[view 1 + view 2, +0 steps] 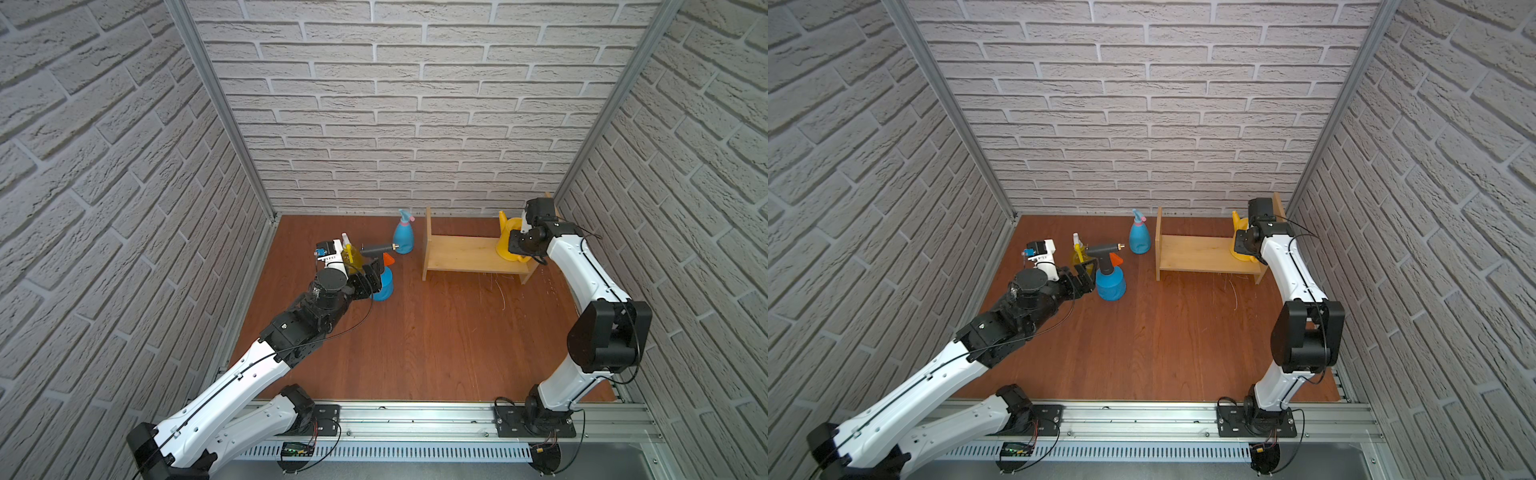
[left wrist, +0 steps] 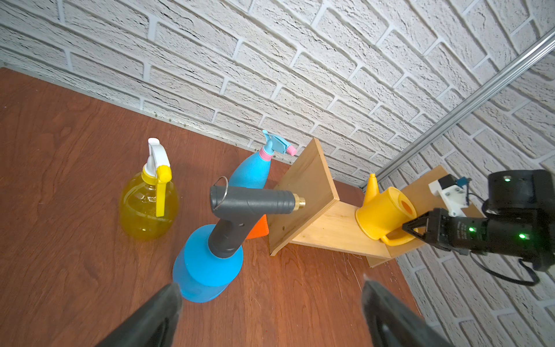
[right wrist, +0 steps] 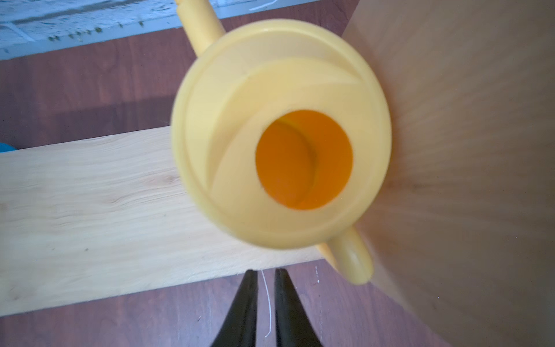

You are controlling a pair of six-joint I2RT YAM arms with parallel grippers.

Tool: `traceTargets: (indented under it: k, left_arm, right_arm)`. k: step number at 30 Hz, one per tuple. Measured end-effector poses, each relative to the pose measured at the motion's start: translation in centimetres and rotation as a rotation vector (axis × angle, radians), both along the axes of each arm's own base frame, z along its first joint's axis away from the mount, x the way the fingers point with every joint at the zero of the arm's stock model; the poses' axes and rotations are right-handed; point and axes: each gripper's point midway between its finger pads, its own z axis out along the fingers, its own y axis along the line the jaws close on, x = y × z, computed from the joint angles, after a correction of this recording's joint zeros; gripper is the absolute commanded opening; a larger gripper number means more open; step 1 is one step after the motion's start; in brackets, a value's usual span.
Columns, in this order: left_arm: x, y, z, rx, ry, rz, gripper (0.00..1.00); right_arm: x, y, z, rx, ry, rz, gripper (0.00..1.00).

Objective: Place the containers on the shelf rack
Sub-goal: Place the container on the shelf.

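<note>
The yellow watering can (image 1: pixel 508 246) (image 3: pixel 282 135) stands upright on the shelf rack's (image 1: pixel 463 257) horizontal board, at its right end against the side board. My right gripper (image 3: pixel 265 272) sits just in front of the board's edge beside the can's handle (image 3: pixel 354 261), open by a narrow gap with nothing in it. On the table to the left of the rack stand the light-blue, pink-trimmed spray bottle (image 1: pixel 1139 237), the blue pressure sprayer (image 1: pixel 1111 282) and the translucent yellow spray bottle (image 1: pixel 1077 253). My left gripper (image 2: pixel 270 303) is wide open and empty, close beside the pressure sprayer's (image 2: pixel 207 270) top.
An orange part (image 2: pixel 258 229) shows behind the pressure sprayer. Brick-patterned walls close in the back and both sides. The rack's right side board stands near the right wall. A metal rail (image 1: pixel 415 415) runs along the table's front edge.
</note>
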Motion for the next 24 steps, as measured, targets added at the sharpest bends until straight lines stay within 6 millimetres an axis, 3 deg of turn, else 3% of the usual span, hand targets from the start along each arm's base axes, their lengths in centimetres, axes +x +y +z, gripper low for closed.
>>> traceTargets:
  k: [4,7,12,24]
  left_arm:
    - [0.2,-0.1,-0.3,0.012,0.007,-0.003,0.98]
    - [0.3,-0.4,-0.6,0.019,0.015,-0.008,0.98]
    - [0.3,-0.4,-0.8,0.021,0.019,-0.011,0.98]
    - [-0.5,0.3,0.0,0.013,0.001,-0.008,0.98]
  right_arm:
    - [-0.6,0.2,2.3,0.012,-0.056,0.008,0.2]
    - [-0.7,0.0,2.4,0.003,-0.058,0.001,0.2]
    - [-0.6,-0.5,0.8,-0.022,-0.005,-0.018,0.2]
    - [3.1,-1.7,-2.3,-0.085,0.08,-0.054,0.2]
